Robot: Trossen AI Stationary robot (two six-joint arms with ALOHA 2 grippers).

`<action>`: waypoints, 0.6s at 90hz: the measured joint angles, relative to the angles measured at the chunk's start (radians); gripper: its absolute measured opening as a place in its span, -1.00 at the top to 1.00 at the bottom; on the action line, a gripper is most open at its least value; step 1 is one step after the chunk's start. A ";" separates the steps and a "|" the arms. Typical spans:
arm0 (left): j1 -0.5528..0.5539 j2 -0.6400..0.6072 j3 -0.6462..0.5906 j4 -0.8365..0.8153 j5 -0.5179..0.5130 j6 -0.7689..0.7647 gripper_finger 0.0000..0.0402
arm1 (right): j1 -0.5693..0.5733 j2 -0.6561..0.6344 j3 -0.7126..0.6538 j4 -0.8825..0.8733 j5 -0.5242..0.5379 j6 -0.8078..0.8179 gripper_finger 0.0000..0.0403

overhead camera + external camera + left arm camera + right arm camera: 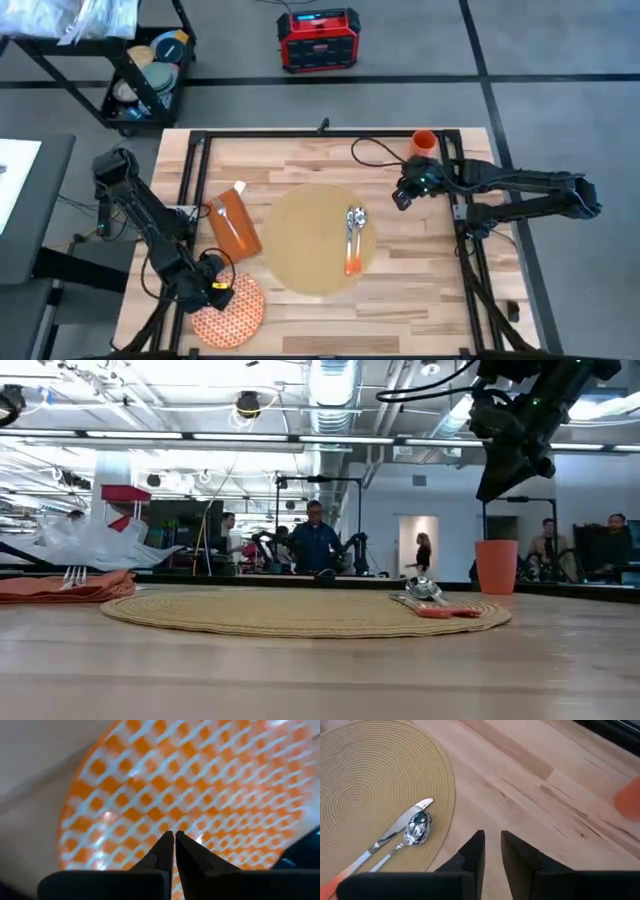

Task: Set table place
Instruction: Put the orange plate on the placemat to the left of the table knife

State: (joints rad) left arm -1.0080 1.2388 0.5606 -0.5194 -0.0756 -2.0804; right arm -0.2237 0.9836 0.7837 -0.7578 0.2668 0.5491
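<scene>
The placemat (318,240) lay mid-worktop, carrying only knife and spoon (353,238). My left gripper (215,287), fingers nearly together, hovered just above the plate (232,312) near the front edge. Napkin (232,226) with fork and cup (423,142) were still unplaced; my right gripper (401,196) hovered slightly open.

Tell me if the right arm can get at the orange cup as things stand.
Probably yes. The right gripper hovers above bare table near the orange cup, which stands alone by the far edge; only a black cable lies nearby.
</scene>
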 joint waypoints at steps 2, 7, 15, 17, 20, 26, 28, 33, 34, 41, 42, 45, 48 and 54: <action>0.002 0.010 0.000 0.002 0.010 0.000 1.00 | 0.000 0.000 0.000 -0.001 0.000 0.000 0.74; 0.014 0.042 0.002 0.003 0.044 -0.005 1.00 | 0.000 0.000 0.000 -0.005 0.000 0.000 0.74; 0.044 0.092 0.005 0.007 0.097 -0.002 1.00 | 0.000 0.000 0.000 -0.026 0.000 -0.001 0.74; 0.052 0.101 0.007 0.006 0.106 0.001 1.00 | 0.000 0.000 0.000 -0.031 0.000 -0.002 0.74; 0.066 0.113 0.011 0.033 0.094 -0.012 1.00 | 0.000 0.000 0.000 -0.038 0.001 -0.005 0.74; 0.098 0.142 0.029 0.052 0.087 -0.003 1.00 | 0.000 0.000 0.000 -0.053 0.001 -0.009 0.74; 0.112 0.148 0.035 0.051 0.094 0.005 1.00 | 0.000 0.000 0.000 -0.056 0.002 -0.009 0.74; 0.143 0.163 0.044 0.060 0.087 0.032 1.00 | -0.001 0.000 0.000 -0.054 0.008 -0.012 0.74; 0.149 0.166 0.045 0.063 0.081 0.039 1.00 | -0.002 0.000 0.000 -0.054 0.008 -0.012 0.74; 0.183 0.192 0.056 0.082 0.072 0.081 1.00 | -0.002 0.000 0.000 -0.053 0.009 -0.025 0.74; 0.188 0.195 0.058 0.082 0.071 0.086 1.00 | -0.002 0.000 0.000 -0.052 0.009 -0.026 0.74; 0.202 0.203 0.063 0.086 0.069 0.100 1.00 | -0.002 0.000 0.000 -0.049 0.014 -0.028 0.74; 0.216 0.209 0.069 0.090 0.065 0.114 1.00 | -0.002 0.000 0.000 -0.048 0.024 -0.031 0.74; 0.244 0.214 0.078 0.092 0.047 0.133 1.00 | -0.002 0.000 0.000 -0.047 0.031 -0.035 0.74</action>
State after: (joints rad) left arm -0.7640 1.4525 0.6384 -0.4275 -0.0290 -1.9473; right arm -0.2256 0.9833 0.7837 -0.8047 0.2977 0.5137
